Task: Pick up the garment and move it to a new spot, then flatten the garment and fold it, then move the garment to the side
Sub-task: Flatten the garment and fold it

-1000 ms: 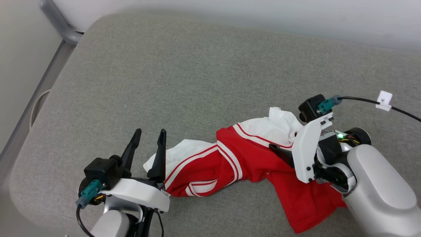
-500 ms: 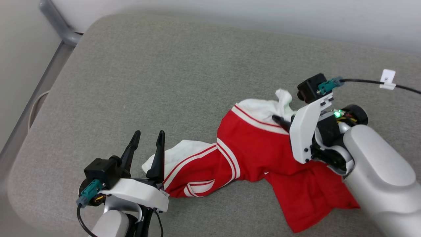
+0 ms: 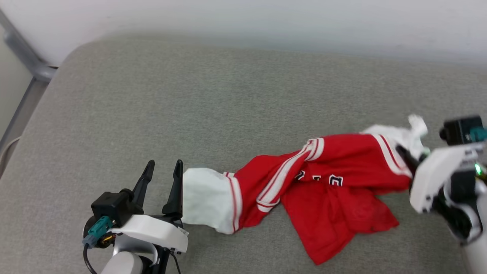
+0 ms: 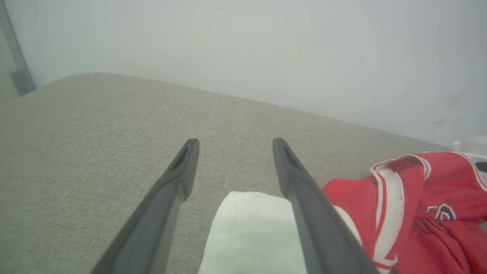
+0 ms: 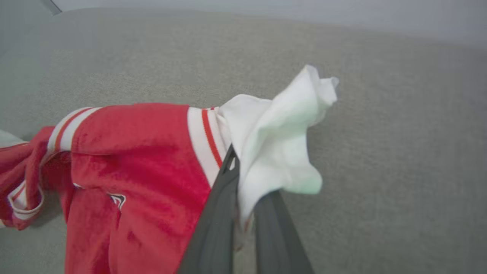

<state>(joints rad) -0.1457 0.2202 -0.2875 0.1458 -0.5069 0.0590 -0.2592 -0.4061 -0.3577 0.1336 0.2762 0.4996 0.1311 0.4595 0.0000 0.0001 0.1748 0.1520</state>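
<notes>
A red jersey shirt with short white sleeves and red-white striped trim [image 3: 335,163] lies stretched in a twisted band across the lower middle and right of the head view, on a grey woven-fabric cushion [image 3: 213,99]. Fragments of black, white-outlined lettering show on its crumpled front.

At the right edge of that view, the right gripper [image 3: 403,152] has its two dark fingers pressed together on one white sleeve. In the right wrist view the same gripper [image 5: 243,182] pinches that sleeve at lower centre. The cloth bunches up above the fingers and hides one fingertip, and the shirt [image 5: 133,152] trails away to the left.

The left gripper [image 3: 164,163] sits at the lower left of the head view, fingers spread and holding nothing. The other white sleeve lies just beside its right finger. In the left wrist view that gripper [image 4: 236,142] stands over the cushion with the sleeve end low between its fingers and the red body [image 4: 418,213] at lower right.

A grey metal tube [image 3: 23,57] runs down the upper left corner, and a pale wall [image 3: 266,19] fills the top.
</notes>
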